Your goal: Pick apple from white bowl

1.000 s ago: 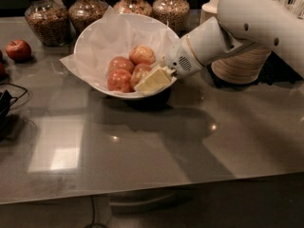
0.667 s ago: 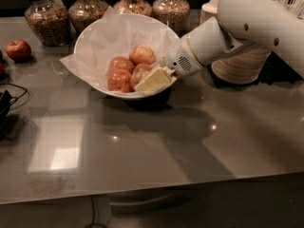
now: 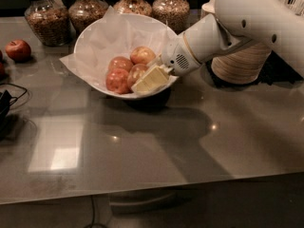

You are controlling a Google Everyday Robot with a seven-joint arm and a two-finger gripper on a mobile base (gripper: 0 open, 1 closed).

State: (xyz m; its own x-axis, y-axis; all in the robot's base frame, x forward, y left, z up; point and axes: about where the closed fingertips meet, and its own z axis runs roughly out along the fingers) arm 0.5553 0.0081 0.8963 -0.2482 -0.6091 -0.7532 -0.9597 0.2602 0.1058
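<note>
The white bowl (image 3: 95, 42), lined with crumpled white paper, stands at the back middle of the grey table. Several apples lie in it. The yellow-orange apple (image 3: 143, 54) with a light blush lies at the back right of the group, with redder apples (image 3: 118, 80) to its left and front. My gripper (image 3: 150, 80) reaches in over the bowl's right rim from the white arm (image 3: 247, 18). Its cream tip lies low at the front right of the group, against a reddish apple (image 3: 136, 72) and just below the yellow-orange one.
Several glass jars (image 3: 45, 18) of grains stand along the back edge. A dark red apple (image 3: 18, 50) lies at far left. Stacked beige bowls (image 3: 242, 63) stand behind the arm. A black cable (image 3: 12, 96) lies at the left edge.
</note>
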